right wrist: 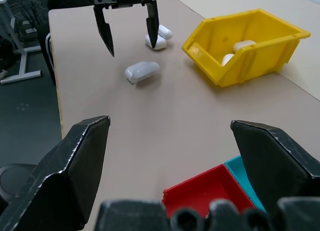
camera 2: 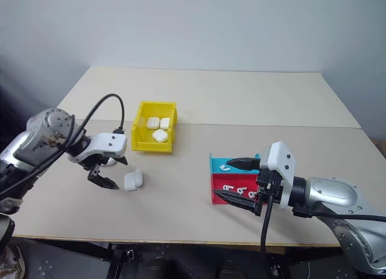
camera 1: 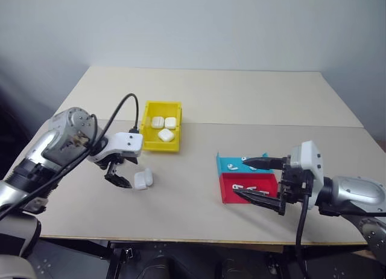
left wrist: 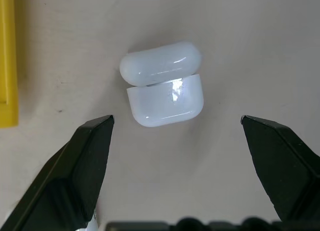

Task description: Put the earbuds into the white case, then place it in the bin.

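A white case (left wrist: 162, 86) lies on the table with its lid open, and I see it again in the head view (camera 1: 143, 179). My left gripper (camera 1: 119, 181) hangs just beside and above it, pointing down. It is open, with both fingers (left wrist: 85, 166) clear of the case. The yellow bin (camera 1: 161, 147) stands behind it with three white cases inside. Tiny white earbuds (camera 1: 232, 166) lie in the teal tray (camera 1: 224, 160), and more earbuds (camera 1: 236, 186) lie in the red tray (camera 1: 227, 197). My right gripper (camera 1: 241, 178) hovers open over these trays, holding nothing.
Another white case (right wrist: 159, 37) lies on the table beyond the left gripper (right wrist: 127, 36). The table's front edge (camera 1: 181, 238) runs close below both trays. A black cable arcs from my left wrist toward the bin.
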Controlling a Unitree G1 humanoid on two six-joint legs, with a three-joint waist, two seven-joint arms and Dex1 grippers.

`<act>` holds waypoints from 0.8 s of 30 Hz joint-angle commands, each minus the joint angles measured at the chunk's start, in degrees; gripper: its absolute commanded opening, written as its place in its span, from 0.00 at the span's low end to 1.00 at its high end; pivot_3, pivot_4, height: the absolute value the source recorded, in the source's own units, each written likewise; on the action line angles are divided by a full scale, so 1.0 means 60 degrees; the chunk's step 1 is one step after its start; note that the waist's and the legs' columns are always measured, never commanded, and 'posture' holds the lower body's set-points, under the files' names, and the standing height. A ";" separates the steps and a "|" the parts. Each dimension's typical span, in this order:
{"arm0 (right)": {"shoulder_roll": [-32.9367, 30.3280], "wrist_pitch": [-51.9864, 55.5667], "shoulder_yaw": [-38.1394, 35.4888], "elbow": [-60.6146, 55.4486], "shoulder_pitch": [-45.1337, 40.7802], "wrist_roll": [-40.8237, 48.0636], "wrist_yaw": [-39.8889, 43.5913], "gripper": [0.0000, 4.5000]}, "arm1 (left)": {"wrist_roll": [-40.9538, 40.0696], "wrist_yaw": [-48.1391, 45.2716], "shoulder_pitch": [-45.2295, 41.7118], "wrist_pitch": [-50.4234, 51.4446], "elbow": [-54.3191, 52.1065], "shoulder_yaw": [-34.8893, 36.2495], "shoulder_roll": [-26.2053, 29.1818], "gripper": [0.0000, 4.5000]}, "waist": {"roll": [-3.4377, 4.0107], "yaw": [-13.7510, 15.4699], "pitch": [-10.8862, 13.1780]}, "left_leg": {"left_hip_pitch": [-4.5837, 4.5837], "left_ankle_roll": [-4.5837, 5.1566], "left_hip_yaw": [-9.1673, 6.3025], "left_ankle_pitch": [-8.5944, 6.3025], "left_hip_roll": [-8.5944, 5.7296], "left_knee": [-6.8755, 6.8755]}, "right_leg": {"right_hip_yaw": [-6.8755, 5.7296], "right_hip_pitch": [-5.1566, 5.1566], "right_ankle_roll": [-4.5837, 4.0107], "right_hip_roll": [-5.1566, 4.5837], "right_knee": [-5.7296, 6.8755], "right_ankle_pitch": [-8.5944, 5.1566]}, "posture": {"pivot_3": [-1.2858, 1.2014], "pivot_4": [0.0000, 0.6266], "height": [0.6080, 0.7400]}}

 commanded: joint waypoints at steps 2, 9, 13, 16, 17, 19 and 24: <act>0.0010 -0.0149 -0.0333 -0.0391 0.0115 0.0131 -0.0141 1.00 | 0.0396 -0.0043 -0.0401 0.0912 -0.0460 -0.0398 -0.0125 0.99 | 0.0000 -0.0005 0.0000 | -0.0001 0.0000 0.0000 0.0000 0.0000 -0.0001 | 0.0001 -0.0002 0.0000 0.0000 -0.0001 0.0000 | 0.52 0.24 1.00; 0.0003 -0.0189 -0.0336 -0.0452 0.0150 0.0144 -0.0269 1.00 | 0.0827 0.0053 -0.0084 0.1367 -0.0695 -0.0468 -0.0465 0.99 | 0.0000 -0.0016 0.0000 | 0.0003 0.0000 0.0000 0.0000 0.0002 0.0000 | 0.0003 -0.0002 0.0000 0.0004 0.0002 0.0000 | 0.52 0.24 1.00; -0.0009 -0.0192 -0.0343 -0.0466 0.0134 0.0159 -0.0279 1.00 | 0.1138 0.0217 0.0092 0.1435 -0.0743 -0.0527 -0.0659 0.99 | -0.0001 -0.0009 0.0000 | 0.0001 0.0000 -0.0001 0.0000 0.0002 0.0002 | 0.0003 0.0000 0.0000 0.0004 -0.0001 0.0000 | 0.52 0.24 1.00; -0.0013 -0.0193 -0.0367 -0.0468 0.0144 0.0173 -0.0273 1.00 | 0.1219 0.0306 0.0193 0.1514 -0.0668 -0.0498 -0.0903 0.99 | -0.0001 -0.0008 0.0000 | 0.0001 0.0001 -0.0001 0.0000 0.0002 0.0001 | 0.0003 0.0000 0.0000 0.0004 -0.0001 0.0000 | 0.52 0.24 1.00; -0.0017 -0.0185 -0.0374 -0.0477 0.0148 0.0182 -0.0276 1.00 | 0.1255 0.0338 0.0210 0.1562 -0.0645 -0.0500 -0.0975 0.99 | -0.0001 -0.0008 0.0000 | 0.0000 0.0001 -0.0002 0.0000 0.0002 0.0001 | 0.0003 -0.0001 0.0000 0.0004 -0.0001 0.0000 | 0.52 0.24 1.00; -0.0021 -0.0167 -0.0381 -0.0497 0.0150 0.0200 -0.0289 1.00 | 0.1366 0.0415 0.0298 0.1524 -0.0625 -0.0506 -0.1063 0.99 | -0.0001 -0.0005 0.0000 | 0.0000 0.0001 -0.0002 0.0000 0.0002 0.0004 | 0.0003 0.0000 0.0000 0.0004 0.0000 0.0000 | 0.52 0.24 1.00; -0.0017 -0.0144 -0.0418 -0.0555 0.0185 0.0243 -0.0321 1.00 | 0.1667 0.0455 0.0468 0.1560 -0.0635 -0.0634 -0.1144 0.99 | -0.0001 -0.0012 0.0000 | 0.0000 0.0001 -0.0002 0.0000 0.0002 0.0002 | 0.0003 -0.0002 -0.0001 0.0005 0.0000 0.0000 | 0.52 0.24 1.00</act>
